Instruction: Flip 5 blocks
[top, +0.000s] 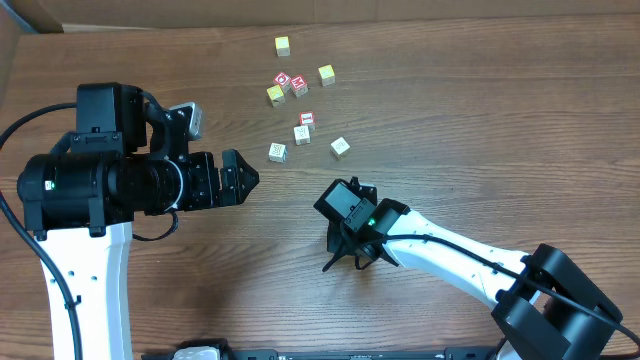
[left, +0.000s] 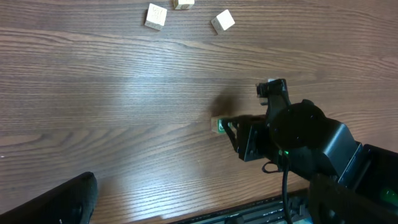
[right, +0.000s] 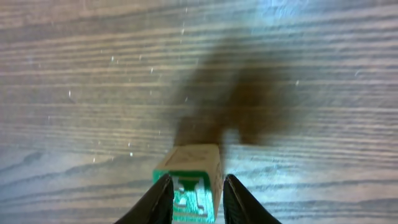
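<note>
At right gripper (right: 196, 186): jaws narrowed, fingers (right: 163, 198) at green block (right: 189, 163), not gripping it, down near table (top: 450, 120). At left gripper (top: 250, 180): jaws spread wide, nothing held, off to the side. Farther up: six pale or yellow blocks (top: 302, 133), three red-bordered blocks (top: 307, 119), loosely clustered, well apart from right gripper.

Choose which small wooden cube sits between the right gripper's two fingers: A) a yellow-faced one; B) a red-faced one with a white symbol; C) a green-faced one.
C: in the right wrist view, the green-faced wooden cube sits between the fingers of the right gripper.
</note>
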